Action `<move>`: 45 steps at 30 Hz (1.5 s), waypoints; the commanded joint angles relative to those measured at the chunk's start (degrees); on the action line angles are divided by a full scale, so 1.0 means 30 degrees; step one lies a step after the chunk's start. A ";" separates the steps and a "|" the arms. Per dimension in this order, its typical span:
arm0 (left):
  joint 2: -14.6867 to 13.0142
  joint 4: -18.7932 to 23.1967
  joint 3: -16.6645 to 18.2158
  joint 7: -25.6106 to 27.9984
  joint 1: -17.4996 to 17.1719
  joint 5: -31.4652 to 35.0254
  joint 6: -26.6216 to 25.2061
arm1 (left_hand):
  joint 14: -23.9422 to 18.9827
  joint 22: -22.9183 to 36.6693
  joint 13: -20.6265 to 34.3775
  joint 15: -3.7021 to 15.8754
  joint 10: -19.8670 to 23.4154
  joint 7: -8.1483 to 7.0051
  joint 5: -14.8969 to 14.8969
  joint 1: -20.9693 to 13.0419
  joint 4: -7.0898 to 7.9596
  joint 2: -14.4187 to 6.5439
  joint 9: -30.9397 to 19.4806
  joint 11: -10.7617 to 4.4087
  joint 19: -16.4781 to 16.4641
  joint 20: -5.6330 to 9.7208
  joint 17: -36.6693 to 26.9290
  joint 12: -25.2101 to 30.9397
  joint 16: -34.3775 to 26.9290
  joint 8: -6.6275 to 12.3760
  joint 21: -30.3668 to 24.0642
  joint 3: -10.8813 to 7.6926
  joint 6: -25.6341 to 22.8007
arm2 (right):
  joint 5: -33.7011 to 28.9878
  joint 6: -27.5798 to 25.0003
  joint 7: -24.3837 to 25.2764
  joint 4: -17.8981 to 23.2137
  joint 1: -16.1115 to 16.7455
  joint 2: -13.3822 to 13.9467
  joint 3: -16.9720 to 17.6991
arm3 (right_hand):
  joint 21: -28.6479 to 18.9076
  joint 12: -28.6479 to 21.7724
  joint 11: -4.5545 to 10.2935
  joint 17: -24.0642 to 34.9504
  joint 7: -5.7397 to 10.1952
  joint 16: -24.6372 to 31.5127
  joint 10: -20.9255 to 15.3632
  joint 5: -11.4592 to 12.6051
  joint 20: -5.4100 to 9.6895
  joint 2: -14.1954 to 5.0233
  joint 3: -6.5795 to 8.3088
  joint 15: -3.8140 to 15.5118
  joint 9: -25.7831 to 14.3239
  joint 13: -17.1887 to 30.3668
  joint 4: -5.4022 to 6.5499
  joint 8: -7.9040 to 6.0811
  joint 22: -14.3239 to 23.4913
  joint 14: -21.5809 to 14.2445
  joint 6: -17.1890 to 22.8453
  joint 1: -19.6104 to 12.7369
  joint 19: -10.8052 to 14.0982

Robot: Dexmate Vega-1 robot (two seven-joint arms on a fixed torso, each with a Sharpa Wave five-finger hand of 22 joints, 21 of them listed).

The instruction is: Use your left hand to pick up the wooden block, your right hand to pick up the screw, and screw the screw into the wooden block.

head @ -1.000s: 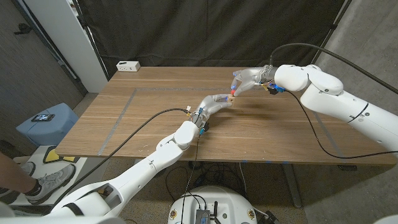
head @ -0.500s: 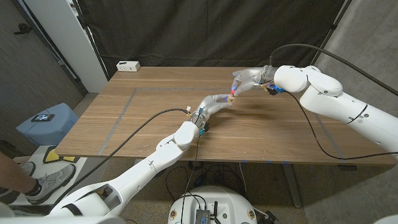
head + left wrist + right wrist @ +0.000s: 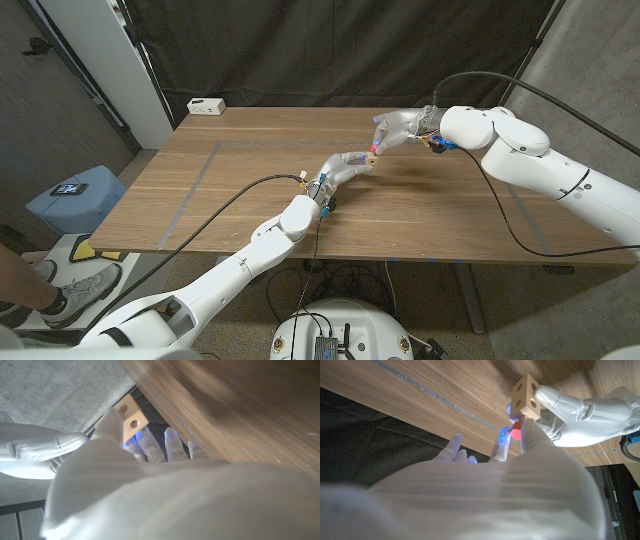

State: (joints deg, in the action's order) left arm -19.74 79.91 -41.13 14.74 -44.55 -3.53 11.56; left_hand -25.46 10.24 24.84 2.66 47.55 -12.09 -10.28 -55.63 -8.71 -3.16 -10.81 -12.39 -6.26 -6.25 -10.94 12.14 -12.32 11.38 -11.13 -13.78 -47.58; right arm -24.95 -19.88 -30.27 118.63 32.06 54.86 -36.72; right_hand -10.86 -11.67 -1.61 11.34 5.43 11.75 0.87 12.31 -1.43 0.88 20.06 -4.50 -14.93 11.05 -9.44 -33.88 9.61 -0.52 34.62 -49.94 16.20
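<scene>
My left hand (image 3: 350,162) holds a small wooden block (image 3: 526,398) with round holes above the table's middle; the block (image 3: 130,416) also shows past the fingers in the left wrist view. My right hand (image 3: 395,130) pinches a red-headed screw (image 3: 516,430) between thumb and finger and presses it against the block's side. In the head view the red screw (image 3: 371,152) sits right where both hands meet. How far the screw's shaft is in the block is hidden.
A wooden table (image 3: 240,190) with grey tape lines carries a small white box (image 3: 206,105) at its far left corner. A black curtain hangs behind. A blue stool (image 3: 75,200) and a person's shoe (image 3: 80,290) are at the left on the floor.
</scene>
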 commanded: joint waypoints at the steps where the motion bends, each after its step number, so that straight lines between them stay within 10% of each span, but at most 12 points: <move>1: 0.0030 -0.0068 -0.0033 -0.0070 0.0062 -0.0021 -0.0054 | -0.0008 0.0052 0.0055 0.1686 0.0021 0.0011 -0.0132 0.0088 0.0111 -0.0113 -0.0074 -0.0077 0.0010 -0.0137 -0.0018 -0.0014 0.0018 0.0120 -0.0137 -0.0036 -0.0167 | -0.0057 -0.0053 0.0201 -0.0003 0.0160 -0.0027 0.0045 | -0.0180 -0.0129 0.0076 0.0081 0.0065 0.0123 -0.0268 -0.0075 0.0068 0.0181 0.0128 -0.0053 -0.0110 0.0090 0.0003 -0.0226 0.0036 -0.0166 0.0370 -0.0175 0.0218; 31: 0.0098 -0.0268 -0.0025 -0.0094 0.0162 -0.0112 -0.0021 | -0.0020 0.0053 0.0050 0.1668 0.0021 0.0042 -0.0141 0.0026 0.0070 -0.0126 -0.0073 -0.0075 0.0006 -0.0142 -0.0009 -0.0003 0.0017 0.0113 -0.0143 -0.0046 -0.0139 | -0.1012 -0.0775 0.0420 0.0271 0.0371 -0.0126 -0.0182 | -0.0289 -0.0391 0.0348 0.0126 0.0001 0.0398 -0.2006 -0.0636 0.0343 0.0338 -0.0334 0.0352 -0.0764 0.0074 0.0516 -0.1690 0.0037 -0.1142 0.2299 0.0930 0.1197; 45: 0.0075 -0.0242 0.0006 -0.0074 0.0124 -0.0164 -0.0021 | -0.0013 0.0054 0.0043 0.1658 0.0007 0.0048 -0.0143 0.0017 0.0076 -0.0159 -0.0073 -0.0072 0.0005 -0.0152 -0.0015 -0.0009 0.0015 0.0118 -0.0144 -0.0053 -0.0153 | -0.1801 -0.1113 0.0744 0.0371 0.0464 -0.0402 -0.0357 | -0.0300 -0.0518 0.0454 0.0133 -0.0185 0.0518 -0.3366 -0.0618 0.0486 0.0444 -0.0954 0.0653 -0.1407 0.0060 0.0955 -0.3101 0.0046 -0.1793 0.4285 0.2213 0.1878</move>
State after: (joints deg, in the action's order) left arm -19.50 79.16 -41.22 14.48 -44.12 -3.90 11.44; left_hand -25.46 10.24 24.83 2.66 47.55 -12.06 -10.27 -55.63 -8.64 -3.16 -10.81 -12.39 -6.26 -6.25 -10.94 12.14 -12.32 11.30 -11.13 -13.86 -47.60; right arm -28.83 -22.52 -28.66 119.51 33.20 54.25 -37.42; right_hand -11.30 -12.81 -0.11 11.60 4.91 12.96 -8.40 10.37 0.10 2.12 17.56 -2.56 -18.77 11.05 -6.70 -42.61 9.61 -5.32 46.79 -44.01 21.03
